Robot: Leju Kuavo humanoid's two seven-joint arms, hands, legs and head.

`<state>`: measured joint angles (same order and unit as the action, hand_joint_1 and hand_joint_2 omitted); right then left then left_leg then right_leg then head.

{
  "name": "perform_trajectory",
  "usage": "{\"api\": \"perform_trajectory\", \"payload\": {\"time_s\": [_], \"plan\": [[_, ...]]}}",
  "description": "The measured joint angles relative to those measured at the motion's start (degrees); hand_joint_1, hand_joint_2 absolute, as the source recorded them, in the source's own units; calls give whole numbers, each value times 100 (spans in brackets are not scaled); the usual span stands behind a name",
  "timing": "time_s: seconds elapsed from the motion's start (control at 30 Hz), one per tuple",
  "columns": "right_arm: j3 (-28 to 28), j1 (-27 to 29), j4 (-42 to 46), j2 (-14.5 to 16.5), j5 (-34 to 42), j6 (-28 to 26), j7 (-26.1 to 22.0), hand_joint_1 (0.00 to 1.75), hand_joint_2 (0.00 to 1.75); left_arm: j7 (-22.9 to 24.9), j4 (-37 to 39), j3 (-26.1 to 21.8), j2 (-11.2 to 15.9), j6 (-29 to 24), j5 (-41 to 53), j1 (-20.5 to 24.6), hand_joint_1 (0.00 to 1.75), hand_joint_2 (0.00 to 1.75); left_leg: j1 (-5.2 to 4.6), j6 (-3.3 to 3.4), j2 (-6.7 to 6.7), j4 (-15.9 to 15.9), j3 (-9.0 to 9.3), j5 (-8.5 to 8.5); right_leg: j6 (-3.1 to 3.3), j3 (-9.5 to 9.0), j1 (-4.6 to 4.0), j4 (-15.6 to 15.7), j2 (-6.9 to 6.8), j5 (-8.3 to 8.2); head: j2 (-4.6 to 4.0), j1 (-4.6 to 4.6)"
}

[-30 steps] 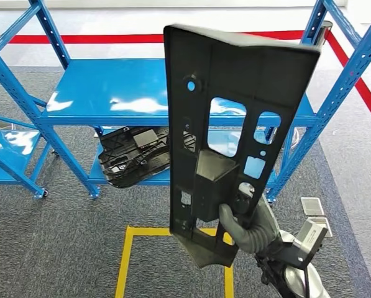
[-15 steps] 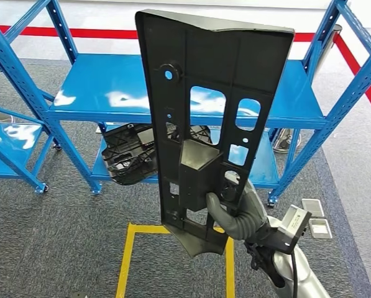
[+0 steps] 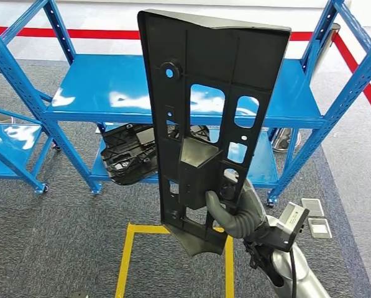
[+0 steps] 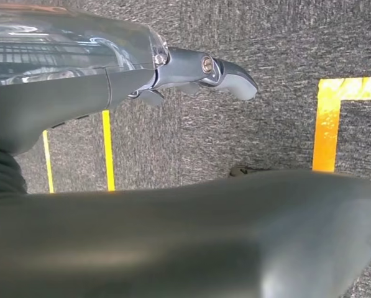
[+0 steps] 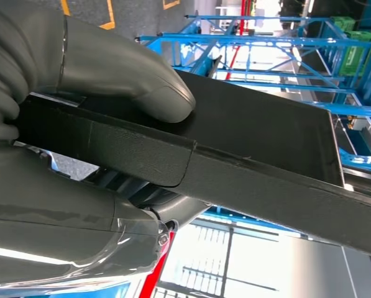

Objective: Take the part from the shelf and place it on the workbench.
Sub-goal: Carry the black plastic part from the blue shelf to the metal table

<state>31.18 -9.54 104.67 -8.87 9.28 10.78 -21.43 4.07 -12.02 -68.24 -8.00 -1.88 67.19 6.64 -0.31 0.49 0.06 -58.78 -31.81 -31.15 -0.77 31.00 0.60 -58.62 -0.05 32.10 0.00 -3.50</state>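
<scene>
A large black plastic panel (image 3: 207,81) with several cut-outs stands upright in front of me, clear of the shelf. My right hand (image 3: 235,214) grips it near its lower end, thumb wrapped round the edge. In the right wrist view the thumb (image 5: 127,74) presses on the black panel (image 5: 249,143), and the fingers clamp it from the other side. My left hand (image 4: 192,242) hangs over the carpet, fingers stretched out with nothing in them.
A blue metal shelf (image 3: 104,87) stands behind the panel. Another black part (image 3: 129,152) lies on its lower level. Yellow floor tape (image 3: 127,254) marks a square on the grey carpet. A red line (image 3: 80,32) runs along the far floor.
Between the first two frames the whole view barely shifted, but the panel moved left. In the last half second almost nothing moved.
</scene>
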Motion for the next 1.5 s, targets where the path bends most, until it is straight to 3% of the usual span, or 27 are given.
{"api": "perform_trajectory", "payload": {"time_s": [0.57,0.7,0.77,0.83,0.87,0.9,0.93,1.0,1.03,1.1,1.17,1.23,1.3,1.37,1.4,1.43,1.5], "plan": [[232,-162,204,-11,129,180,-218,175,175,5,0,2,2,0,25,20,0,175,-5,4,-1,-10,-2,-3,-10,-2,7,11,2,-8,0,0],[256,-176,305,-30,77,191,-225,175,175,-8,0,2,21,-2,24,13,0,175,0,145,-6,139,62,87,-82,-25,28,36,-16,7,0,-2],[269,-195,327,-50,69,192,-228,175,175,-9,0,2,18,-2,24,12,0,175,41,191,-11,273,124,163,-88,123,17,-314,-5,249,0,1],[289,-197,327,-82,68,192,-231,175,175,-9,0,2,21,-8,24,-1,0,175,46,194,-33,288,129,175,-106,468,35,-1037,5,582,0,2],[296,-187,326,-96,68,192,-231,175,175,-9,0,1,22,-11,24,-14,0,175,52,189,-55,284,129,171,-125,619,52,-1336,4,665,0,2],[299,-175,326,-108,69,192,-231,175,175,-9,0,1,24,-14,24,-25,0,175,63,176,-87,277,131,164,-150,690,71,-1451,4,633,0,2],[302,-169,326,-116,69,192,-231,175,175,-9,0,0,24,-14,24,-33,0,175,85,150,-129,259,134,150,-185,654,91,-1334,7,486,0,2],[304,-164,323,-132,70,193,-231,175,175,-9,0,0,28,-11,24,-36,0,175,139,39,-229,169,117,83,-278,376,155,-678,125,82,0,2],[308,-161,322,-140,70,194,-231,175,175,-8,0,-1,37,-11,24,-30,0,175,153,-26,-280,84,75,43,-300,259,185,-384,234,-27,0,3],[314,-141,320,-156,70,196,-230,175,175,-7,0,-2,54,-13,24,-24,0,175,155,-119,-371,-40,-34,3,-257,212,214,-212,386,-15,0,2],[322,-136,322,-162,72,197,-231,175,175,-7,0,-2,60,-13,24,-42,0,175,161,-162,-434,-74,-92,11,-154,241,206,-248,315,6,0,1],[327,-151,324,-161,74,197,-233,175,175,-7,0,-2,61,-13,24,-53,0,175,163,-202,-315,-220,-166,-81,-80,231,201,-254,198,12,0,1],[329,-154,327,-162,74,197,-233,175,175,-7,0,-2,61,-13,23,-35,0,175,155,-236,-126,-776,-433,-373,-27,223,185,-250,61,25,0,0],[331,-151,327,-162,73,197,-234,175,175,-7,0,-2,61,-10,20,-29,0,175,150,-244,-69,-1495,-790,-646,3,219,153,-250,-75,42,0,1],[332,-150,326,-162,73,197,-233,175,175,-7,0,-2,61,-9,17,-36,0,175,145,-228,-62,-1664,-880,-655,16,213,135,-250,-137,51,0,1],[333,-152,326,-162,73,197,-233,175,175,-7,0,-2,61,-9,16,-44,0,175,134,-196,-55,-1611,-865,-555,30,201,115,-250,-196,61,0,1],[334,-161,327,-160,73,197,-233,175,175,-7,0,-2,63,-9,15,-52,0,175,76,-78,24,-957,-569,-161,51,162,81,-247,-299,85,0,1]]}}
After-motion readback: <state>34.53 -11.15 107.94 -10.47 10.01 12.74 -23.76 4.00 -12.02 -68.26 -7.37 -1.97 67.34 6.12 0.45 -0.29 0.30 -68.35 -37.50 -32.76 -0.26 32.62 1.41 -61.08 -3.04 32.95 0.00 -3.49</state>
